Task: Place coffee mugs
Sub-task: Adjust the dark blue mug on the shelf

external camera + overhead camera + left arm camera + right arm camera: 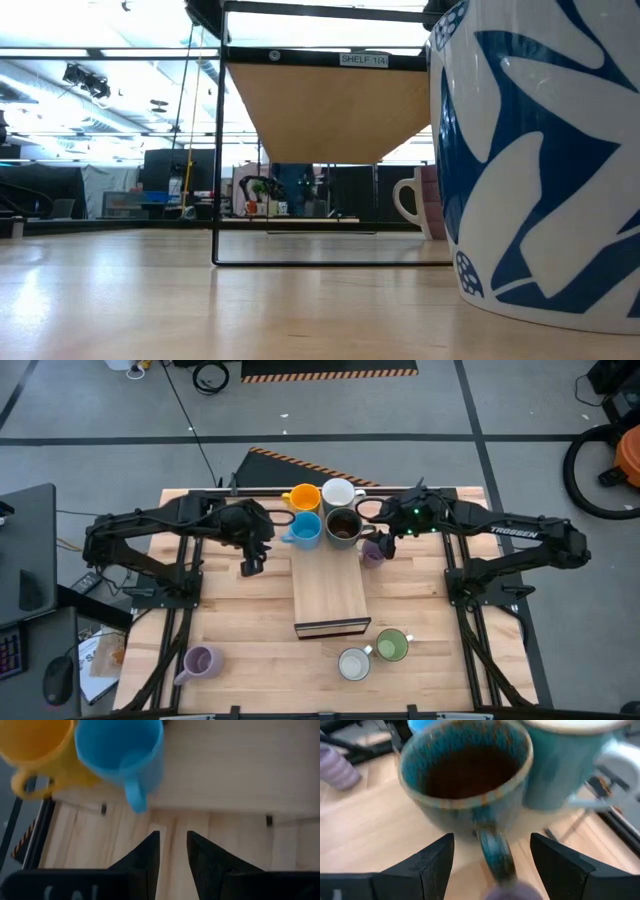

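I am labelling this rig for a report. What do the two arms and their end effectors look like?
Both arms are dark, jointed metal. The right arm carries white "TROSSEN" lettering and small green lights near its wrist. The left end effector has two dark, wedge-shaped fingers; the right end effector has broader dark fingers.

Glossy glazed teal mug (465,780), pale matt wooden board (327,588)

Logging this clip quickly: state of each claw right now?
Left claw: slightly open, empty, near the blue mug.
Right claw: open, empty, straddling the dark teal mug handle.
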Controlling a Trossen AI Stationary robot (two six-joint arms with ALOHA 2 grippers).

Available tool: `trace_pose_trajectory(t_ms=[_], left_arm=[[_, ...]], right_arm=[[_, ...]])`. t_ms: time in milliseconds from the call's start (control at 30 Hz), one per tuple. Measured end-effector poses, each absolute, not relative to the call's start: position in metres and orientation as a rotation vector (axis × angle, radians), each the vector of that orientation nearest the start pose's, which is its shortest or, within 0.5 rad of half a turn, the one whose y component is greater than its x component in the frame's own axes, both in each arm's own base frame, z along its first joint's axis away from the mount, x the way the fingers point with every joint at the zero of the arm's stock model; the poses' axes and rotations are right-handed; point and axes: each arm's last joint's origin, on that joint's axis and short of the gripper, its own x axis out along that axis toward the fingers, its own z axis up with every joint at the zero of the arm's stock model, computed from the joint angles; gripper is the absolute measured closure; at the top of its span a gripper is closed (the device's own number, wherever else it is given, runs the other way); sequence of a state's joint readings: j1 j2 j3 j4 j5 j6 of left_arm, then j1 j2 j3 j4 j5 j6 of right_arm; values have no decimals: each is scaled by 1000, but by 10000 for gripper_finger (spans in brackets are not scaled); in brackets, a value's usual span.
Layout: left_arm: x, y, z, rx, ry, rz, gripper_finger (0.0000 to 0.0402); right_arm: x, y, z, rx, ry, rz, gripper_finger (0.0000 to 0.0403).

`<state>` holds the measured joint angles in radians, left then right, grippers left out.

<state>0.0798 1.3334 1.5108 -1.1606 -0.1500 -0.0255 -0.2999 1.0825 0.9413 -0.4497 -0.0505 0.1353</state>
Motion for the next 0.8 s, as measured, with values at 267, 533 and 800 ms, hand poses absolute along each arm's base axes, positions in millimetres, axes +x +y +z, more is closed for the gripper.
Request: trace_pose_trajectory(t_ms=[267, 533, 800], left_arm=[[239, 20, 382, 2, 997, 221, 299], [239, 17, 382, 12, 994, 204, 299], [240, 17, 382, 11, 990, 205, 299]], right_arm=[[227, -70, 293, 208, 529, -243, 135], [226, -76, 294, 207, 507, -271, 135], [228, -77, 298, 176, 470, -268, 135]])
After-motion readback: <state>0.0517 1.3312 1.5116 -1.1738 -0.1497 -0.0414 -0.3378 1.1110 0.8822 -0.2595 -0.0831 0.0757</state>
